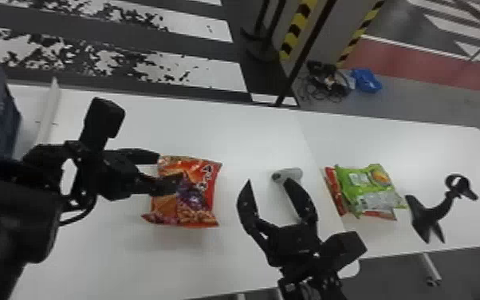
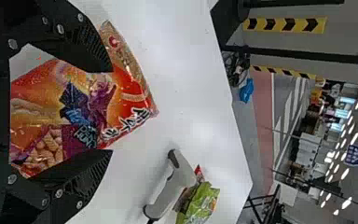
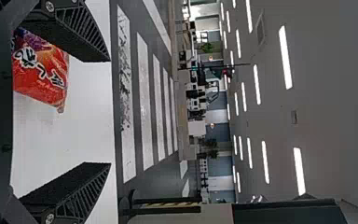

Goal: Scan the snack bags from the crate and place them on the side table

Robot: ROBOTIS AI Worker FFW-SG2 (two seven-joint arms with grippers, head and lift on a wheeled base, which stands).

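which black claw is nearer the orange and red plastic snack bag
Left. The left claw is open at the bag, fingers over its left side; the right claw is open too, but off to the bag's right, apart from it.

Red-orange bag [image 1: 203,203]: plump, purple patch and snack picture on its upward face, flat on the white table left of centre in the head view.
Green bag [image 1: 364,187]: lying face up, right of centre, on top of a red bag [image 1: 334,192].
Side table [image 1: 430,151]: white, at right, under both stacked bags.
Crate [image 1: 2,119]: dark blue, upright, left edge.
Scanner [image 1: 292,174]: pale grey, near centre.
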